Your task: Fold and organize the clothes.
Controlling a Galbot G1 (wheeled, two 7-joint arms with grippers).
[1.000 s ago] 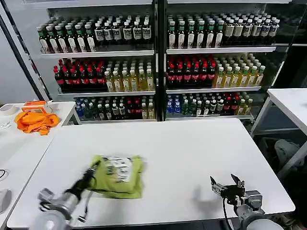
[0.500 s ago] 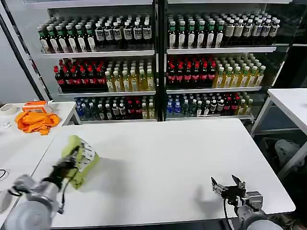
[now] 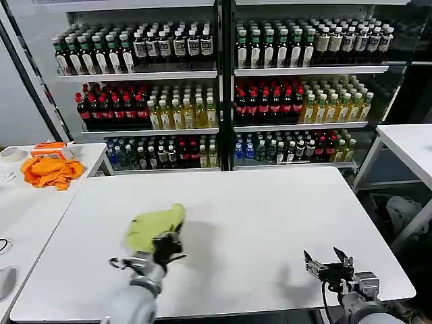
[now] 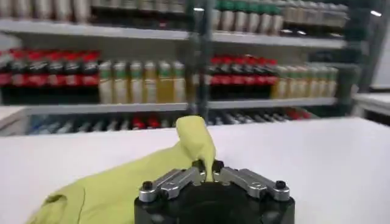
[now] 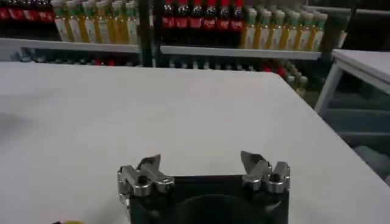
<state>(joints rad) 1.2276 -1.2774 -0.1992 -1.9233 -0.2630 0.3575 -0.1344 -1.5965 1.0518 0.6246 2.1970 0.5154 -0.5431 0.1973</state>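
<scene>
Your left pincer (image 3: pixel 167 244) sits lower left of centre in the head view, clamped on the T-shirt (image 3: pixel 154 227) — a bunched lime cloth swinging above the white tabletop (image 3: pixel 270 216), its printed graphic hidden. Your right pincer (image 3: pixel 329 264) hovers at lower right, fingers spread wide, holding nothing. Bottle labels on the shelves (image 3: pixel 223 71) behind — too small to read.
</scene>
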